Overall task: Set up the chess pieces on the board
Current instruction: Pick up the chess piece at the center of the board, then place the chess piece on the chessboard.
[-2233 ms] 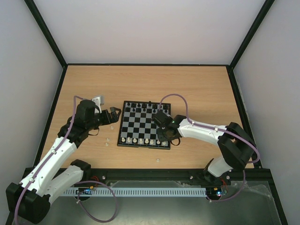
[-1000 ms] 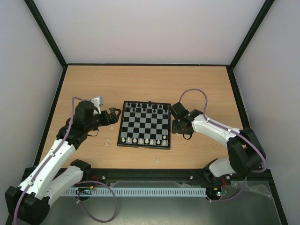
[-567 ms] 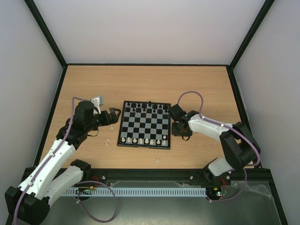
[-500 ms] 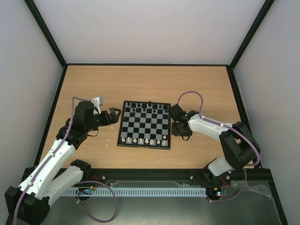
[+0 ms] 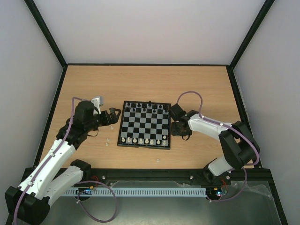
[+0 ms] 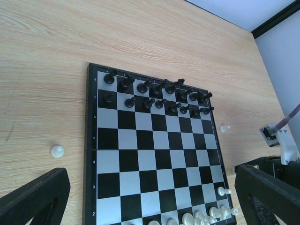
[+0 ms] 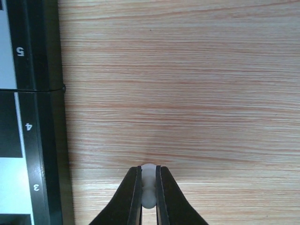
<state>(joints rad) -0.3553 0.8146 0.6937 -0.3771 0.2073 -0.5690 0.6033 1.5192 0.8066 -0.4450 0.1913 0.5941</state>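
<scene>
The left gripper (image 5: 112, 116) hangs just off the board's left edge with its fingers spread wide and nothing between them. Its wrist camera looks down over the squares, so it appears to be parked clear of the play rather than working. On the bare wood near it lie a few loose whitish pieces (image 5: 107, 141), one of them a round-headed piece (image 6: 57, 151) just beside the frame. They sit apart from the board and are probably waiting to be collected.

The board (image 6: 154, 159) lies flat in the middle of the table, square to the arms. The black pieces (image 6: 154, 96) crowd its two far ranks, which look filled or nearly so. The white pieces (image 5: 143, 140) line the nearest rank, with one lone white man (image 6: 224, 191) a row further in. The middle squares are bare, so the job seems well along, with mostly white pawns left to place.

Off the right edge, a small white piece (image 6: 225, 128) rests alone on the wood. Nearer the arms' bases, the right gripper (image 5: 180, 128) is low over the table beside the frame. Its fingertips (image 7: 135, 180) are pinched on a whitish pawn-like piece (image 7: 148, 190), gripped at the narrow part below its round head. Pinching there likely keeps such a tiny piece from squirting out. Whether its base is touching the table I cannot tell.
</scene>
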